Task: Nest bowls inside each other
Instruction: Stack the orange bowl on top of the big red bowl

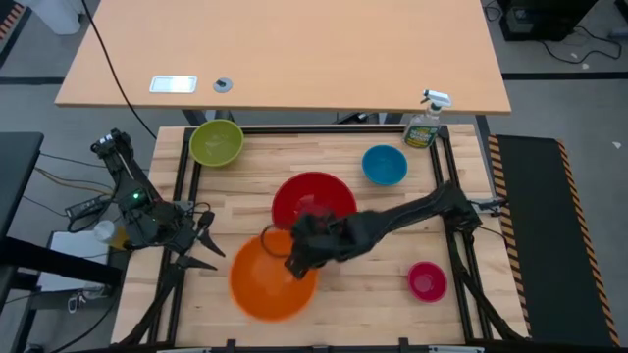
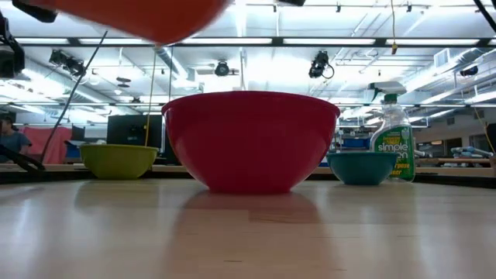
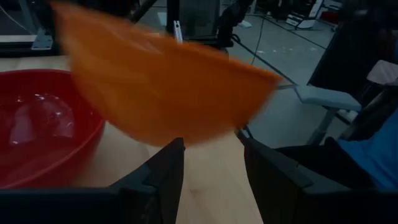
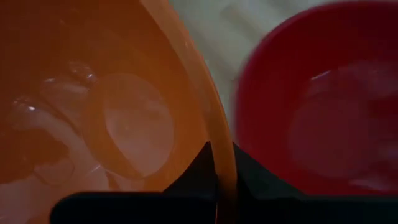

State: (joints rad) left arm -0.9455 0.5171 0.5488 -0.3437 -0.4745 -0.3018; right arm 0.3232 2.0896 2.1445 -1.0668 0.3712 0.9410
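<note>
The orange bowl [image 1: 265,282] hangs above the table's near left part, with my right gripper [image 1: 292,261] shut on its rim. In the low view its underside [image 2: 139,19] shows well above the tabletop. The red bowl [image 1: 314,201] stands on its base at mid-table, just beyond it. The yellow-green bowl [image 1: 217,143] stands at the far left, the blue bowl [image 1: 384,165] at the far right and the pink bowl [image 1: 427,281] at the near right. My left gripper [image 1: 204,245] waits open at the left edge, its fingers [image 3: 165,180] pointing at the orange bowl. My right gripper pinches the orange bowl's rim [image 4: 222,163] on the side nearest the red bowl, one finger inside the bowl and one outside its wall. The fingers slant down from the table's right. The bowl is lifted clear of the table and tilted, opening up.
A green spray bottle [image 1: 424,124] stands at the far right corner, behind the blue bowl. A black frame rail [image 1: 183,186] runs along the table's sides. Bare wood [image 1: 373,294] lies between the orange and pink bowls.
</note>
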